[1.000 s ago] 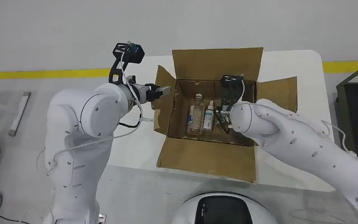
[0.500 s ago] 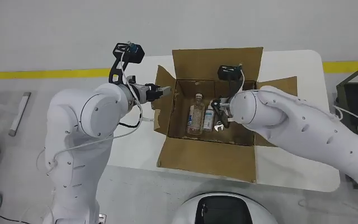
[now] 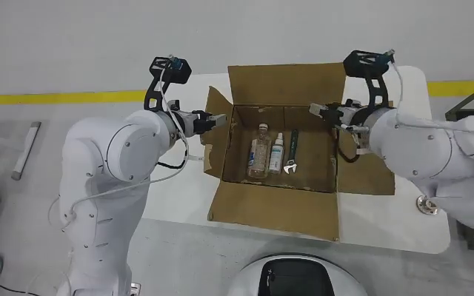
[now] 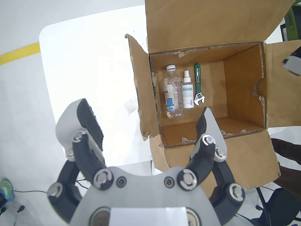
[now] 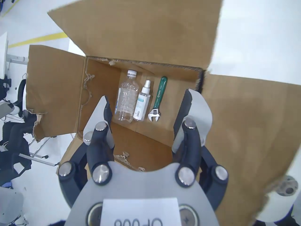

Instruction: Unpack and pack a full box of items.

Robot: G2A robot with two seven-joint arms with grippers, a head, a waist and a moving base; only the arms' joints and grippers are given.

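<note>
Right gripper (image 3: 321, 109) has pulled up and out of the box (image 3: 275, 209).
Its fingers are spread and empty above the box's right edge. The left gripper (image 3: 216, 119), spread wider, hangs by the left flap. 3 items lie side by side on the box floor: clear bottle (image 3: 258, 152), spray bottle (image 3: 276, 153), wrench (image 3: 292, 154).

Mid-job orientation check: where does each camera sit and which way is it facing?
Top view: above the arms, facing down at the table; left gripper and right gripper flank the box.
Left wrist view: beside the box, facing into it; own open gripper shows.
Right wrist view: opposite side, facing in; own open gripper shows.
Shared: wrist views both see bottle, spray bottle, wrench.
</note>
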